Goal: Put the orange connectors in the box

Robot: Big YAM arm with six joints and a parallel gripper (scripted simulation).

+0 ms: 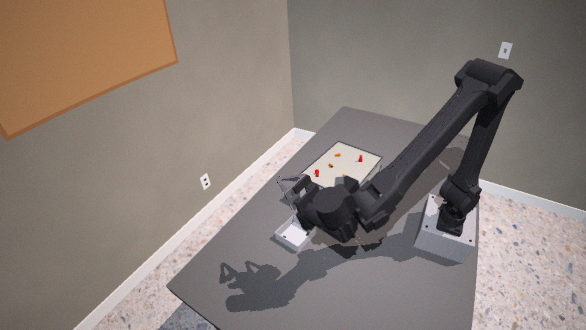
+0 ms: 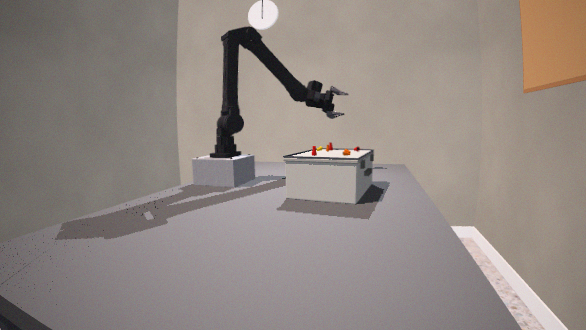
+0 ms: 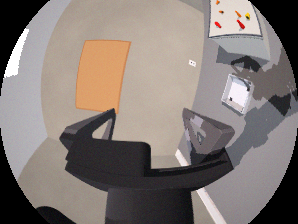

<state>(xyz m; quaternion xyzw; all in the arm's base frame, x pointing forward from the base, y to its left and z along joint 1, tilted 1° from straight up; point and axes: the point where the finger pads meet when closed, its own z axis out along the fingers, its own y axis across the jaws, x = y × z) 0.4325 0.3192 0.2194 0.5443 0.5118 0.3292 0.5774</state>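
Note:
The tool case (image 2: 327, 175) (image 1: 345, 162) stands on the grey table, and its pale lid carries several small connectors. Orange ones lie at the far side (image 1: 337, 154), in the middle (image 1: 330, 165) and at the near edge (image 1: 344, 175); red ones (image 1: 360, 158) lie among them. The steel junction box (image 1: 294, 235) sits on the table in front of the case, partly under my wrist, and shows in the wrist view (image 3: 237, 91). My gripper (image 1: 287, 187) (image 2: 337, 103) is open and empty, held high above the table and pointing sideways past the case.
The arm's grey base block (image 1: 447, 232) stands on the table to the right of the case. A wall with an orange board (image 3: 103, 72) faces the gripper. The table edge and floor lie to the left.

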